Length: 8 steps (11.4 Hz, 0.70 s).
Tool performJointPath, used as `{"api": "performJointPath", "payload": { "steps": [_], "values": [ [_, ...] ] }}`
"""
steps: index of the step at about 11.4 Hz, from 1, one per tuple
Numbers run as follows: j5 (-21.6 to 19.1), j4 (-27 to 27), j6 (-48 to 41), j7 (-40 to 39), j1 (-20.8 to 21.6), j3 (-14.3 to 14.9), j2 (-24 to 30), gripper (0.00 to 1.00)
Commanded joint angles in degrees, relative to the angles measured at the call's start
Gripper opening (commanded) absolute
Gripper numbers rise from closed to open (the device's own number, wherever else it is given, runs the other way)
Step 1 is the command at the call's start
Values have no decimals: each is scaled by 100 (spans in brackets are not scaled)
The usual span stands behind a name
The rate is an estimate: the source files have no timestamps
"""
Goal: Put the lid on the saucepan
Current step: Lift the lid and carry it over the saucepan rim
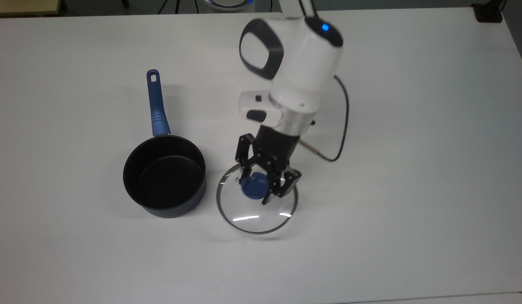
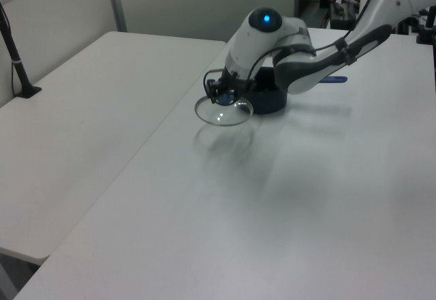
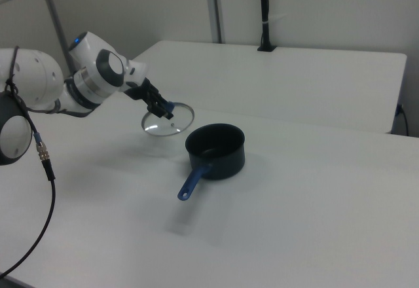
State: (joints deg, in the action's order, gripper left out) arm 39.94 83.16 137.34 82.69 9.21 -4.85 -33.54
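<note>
The gripper (image 1: pixel 260 185) is pinching the blue knob (image 1: pixel 253 188) of the lid (image 1: pixel 256 211), one black finger (image 1: pixel 245 169) on each side of it, and the lid hangs in the air under it. In the left view the lid (image 2: pixel 223 110) is plainly off the table (image 2: pixel 286 204), with a soft shadow on the white surface below it, and it looks close to level there. In the right view the lid (image 3: pixel 167 120) is up beside the saucepan (image 3: pixel 216 149), about level with or a little above the pan's rim, and it seems tipped somewhat toward that camera. From the top view the saucepan (image 1: pixel 164 175) sits on the table (image 1: pixel 412 169) just to the left of the lid, open and with its black inside showing. There is a narrow gap between the pan's wall and the lid's metal rim in that view. The pan's long blue handle (image 1: pixel 156 105) points away toward the top view's upper edge, with the hole at its far end. The white arm (image 1: pixel 294 71) leans down over the lid from the top view's upper side, a small blue light glowing on it. A dark cable (image 1: pixel 341 122) loops out from the wrist to the top view's right.
</note>
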Motion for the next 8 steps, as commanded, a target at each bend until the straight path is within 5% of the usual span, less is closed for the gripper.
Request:
{"api": "performJointPath", "payload": {
  "steps": [1,4,8],
  "values": [
    [-424,112,-277,-445,-68,-235,601,34],
    [-1888,104,-864,-2354,-331,-236,1163,34],
    [-3025,-370,-2261,-5728,-1007,-227,1315,39]
  ]
}}
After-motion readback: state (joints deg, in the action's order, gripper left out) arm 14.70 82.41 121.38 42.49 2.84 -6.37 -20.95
